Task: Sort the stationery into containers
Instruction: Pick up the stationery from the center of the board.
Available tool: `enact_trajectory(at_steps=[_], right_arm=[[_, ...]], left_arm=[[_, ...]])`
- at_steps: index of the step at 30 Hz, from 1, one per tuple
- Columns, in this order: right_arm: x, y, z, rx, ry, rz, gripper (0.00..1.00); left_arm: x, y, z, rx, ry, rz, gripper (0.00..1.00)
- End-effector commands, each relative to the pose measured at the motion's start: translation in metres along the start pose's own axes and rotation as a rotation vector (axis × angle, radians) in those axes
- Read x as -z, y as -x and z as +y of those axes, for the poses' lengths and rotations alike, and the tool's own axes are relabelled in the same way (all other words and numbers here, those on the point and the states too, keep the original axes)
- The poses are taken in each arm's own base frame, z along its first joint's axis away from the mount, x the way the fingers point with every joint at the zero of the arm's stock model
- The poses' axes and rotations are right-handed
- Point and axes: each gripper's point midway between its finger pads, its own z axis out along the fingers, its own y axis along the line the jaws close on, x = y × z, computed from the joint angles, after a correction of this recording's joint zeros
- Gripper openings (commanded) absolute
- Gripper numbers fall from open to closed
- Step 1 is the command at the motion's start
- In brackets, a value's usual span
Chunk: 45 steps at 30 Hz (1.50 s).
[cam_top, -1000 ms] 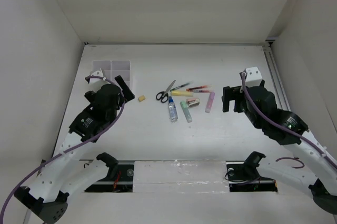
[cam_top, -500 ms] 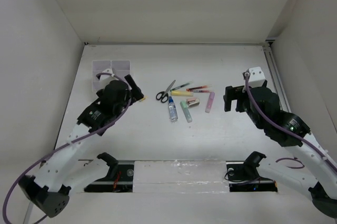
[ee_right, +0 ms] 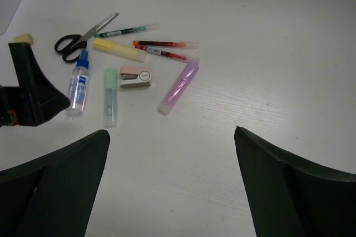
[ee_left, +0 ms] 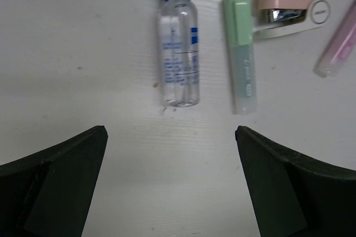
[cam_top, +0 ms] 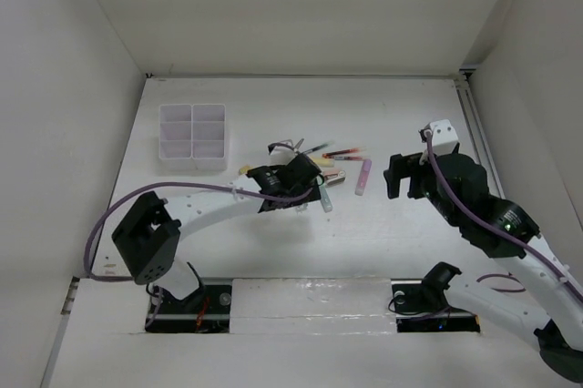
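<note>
The stationery lies mid-table. The blue-capped clear bottle (ee_left: pixel 178 59), green marker (ee_left: pixel 243 59), pink marker (ee_left: pixel 339 48) and a pink and white stapler show in the left wrist view. My left gripper (ee_left: pixel 171 131) is open and empty, hovering just short of the bottle's base. In the top view the left gripper (cam_top: pixel 293 177) hides the bottle. The right wrist view shows the scissors (ee_right: pixel 83 35), yellow marker (ee_right: pixel 118 49), pens (ee_right: pixel 164 44) and tan eraser (ee_right: pixel 23 38). My right gripper (ee_right: pixel 171 131) is open and empty, right of the pile (cam_top: pixel 401 174). The white tray (cam_top: pixel 192 137) stands at the far left.
White walls enclose the table on the left, back and right. A rail (cam_top: pixel 474 124) runs along the right edge. The left arm's white link (cam_top: pixel 196 201) stretches across the table between its base and the pile.
My left arm has swung right, from beside the tray to over the bottle in the pile, uncovering the tray. The right arm has barely moved.
</note>
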Motion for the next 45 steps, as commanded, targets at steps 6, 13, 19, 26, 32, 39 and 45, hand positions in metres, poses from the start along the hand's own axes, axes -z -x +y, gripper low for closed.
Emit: enact_trajectory(at_steps=[6, 13, 19, 26, 32, 39, 45], right_arm=[[0.001, -0.004, 0.007, -0.010, 0.057, -0.005, 1.00], [0.004, -0.002, 0.008, -0.017, 0.069, -0.021, 1.00], [0.010, 0.004, 0.006, -0.029, 0.074, -0.047, 1.00], [0.013, 0.003, 0.005, -0.029, 0.074, -0.047, 1.00], [0.011, -0.001, 0.006, -0.025, 0.082, -0.037, 1.00], [0.016, -0.001, 0.004, -0.029, 0.083, -0.046, 1.00], [0.016, -0.001, 0.004, -0.029, 0.083, -0.046, 1.00]], left_arm=[[0.000, 0.020, -0.040, 0.103, -0.049, -0.064, 1.00], [-0.019, 0.012, -0.040, 0.070, 0.017, -0.040, 1.00], [-0.042, 0.004, -0.028, 0.059, 0.106, -0.034, 0.93], [-0.055, 0.017, -0.025, 0.081, 0.122, -0.056, 0.87], [-0.065, 0.030, -0.024, 0.071, 0.177, -0.075, 0.87], [-0.078, 0.037, -0.016, 0.080, 0.193, -0.070, 0.78], [-0.090, 0.039, -0.010, 0.082, 0.230, -0.069, 0.73]])
